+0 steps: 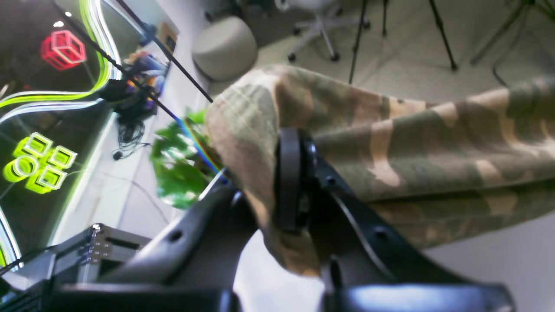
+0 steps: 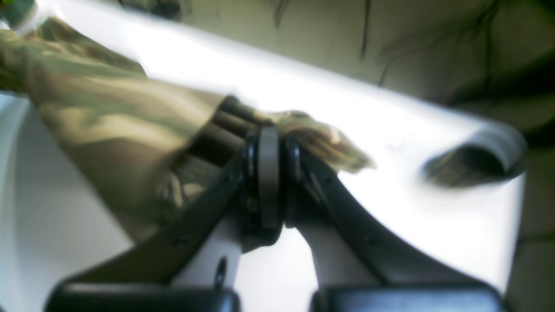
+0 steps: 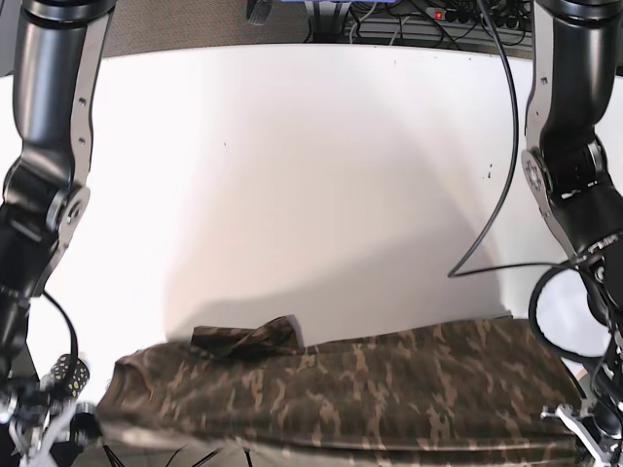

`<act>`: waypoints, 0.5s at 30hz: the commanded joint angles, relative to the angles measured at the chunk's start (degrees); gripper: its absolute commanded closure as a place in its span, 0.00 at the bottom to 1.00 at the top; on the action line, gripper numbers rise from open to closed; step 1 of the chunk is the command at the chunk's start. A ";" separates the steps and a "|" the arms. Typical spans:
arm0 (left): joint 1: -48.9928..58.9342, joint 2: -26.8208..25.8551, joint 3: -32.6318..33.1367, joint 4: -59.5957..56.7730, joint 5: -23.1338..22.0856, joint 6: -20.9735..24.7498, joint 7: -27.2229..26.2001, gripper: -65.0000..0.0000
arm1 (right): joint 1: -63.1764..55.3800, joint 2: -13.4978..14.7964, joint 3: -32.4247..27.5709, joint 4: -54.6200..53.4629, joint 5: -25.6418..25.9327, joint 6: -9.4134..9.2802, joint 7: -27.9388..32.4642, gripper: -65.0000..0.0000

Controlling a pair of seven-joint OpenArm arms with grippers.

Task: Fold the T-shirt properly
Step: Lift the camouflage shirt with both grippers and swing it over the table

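— Where was the T-shirt (image 3: 350, 389) at that moment?

— In the base view it stretched in a wide camouflage band across the near edge of the white table (image 3: 311, 175), sagging a little between the two arms. A small dark flap of fabric (image 3: 243, 339) stood up on its far edge, toward that view's left.

— And the left gripper (image 1: 295, 182)?

— Its wrist camera showed the black fingers (image 1: 288, 173) pressed together with a fold of the camouflage cloth pinched between them. The cloth ran off to the right of that picture, lifted clear, with the floor behind it, a round grey pouf (image 1: 224, 47), an office chair base (image 1: 316, 34) and a green plant (image 1: 180, 164) (all rather blurred).

— The right gripper (image 2: 273, 173)?

— Much the same. Its fingers (image 2: 266, 173) were closed tight on a bunched edge of the shirt, most of the fabric spreading to the left of that view and a small tuft poking out to the right, over the bright tabletop. That picture was heavily smeared, so finer detail could not be read.

— Could you see the grippers from the base view?

— Barely. Both arms came down at the sides of the frame, and the fingertips sat at or below the bottom corners, partly cut off by the frame edge. A black cable (image 3: 496, 146) hung beside the left arm (image 3: 574, 165), on that view's right.
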 commanded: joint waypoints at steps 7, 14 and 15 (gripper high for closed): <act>9.26 -0.67 -0.17 9.45 0.39 -0.39 -1.91 1.00 | -10.47 2.73 4.53 8.23 4.77 -0.07 0.36 1.00; 20.68 -0.59 -0.17 17.54 0.39 -3.47 2.05 1.00 | -25.86 2.56 7.44 20.71 4.86 -0.07 0.27 1.00; 22.27 -0.50 -0.25 18.42 0.39 -3.56 2.05 1.00 | -27.53 2.56 7.88 21.85 4.86 -0.07 0.27 1.00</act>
